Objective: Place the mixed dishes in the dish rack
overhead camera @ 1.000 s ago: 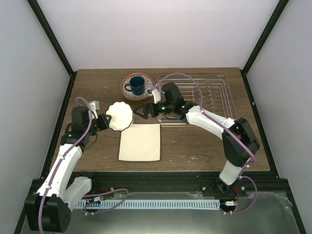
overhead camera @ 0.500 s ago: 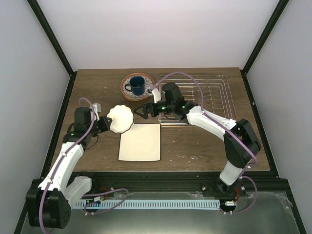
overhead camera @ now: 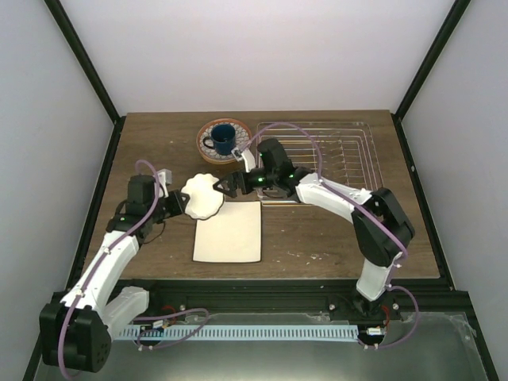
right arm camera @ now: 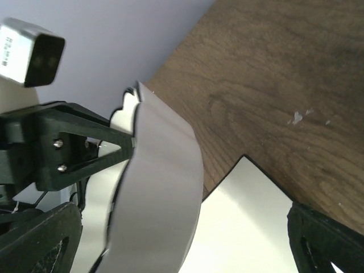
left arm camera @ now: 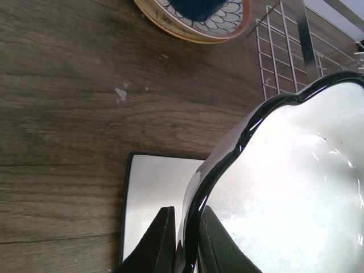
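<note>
Scalloped bowl [overhead camera: 202,196] tilted in left gripper [left arm camera: 186,244], near cream plate [overhead camera: 228,231]

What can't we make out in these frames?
Left wrist view: dark blue mug cut off by the top edge, only its base shows.
Left wrist view: cream plate mostly hidden behind the scalloped bowl.
Top view: part of the dish rack hidden by the right arm.
Top view: right tool contact with the bowl too small to tell.
</note>
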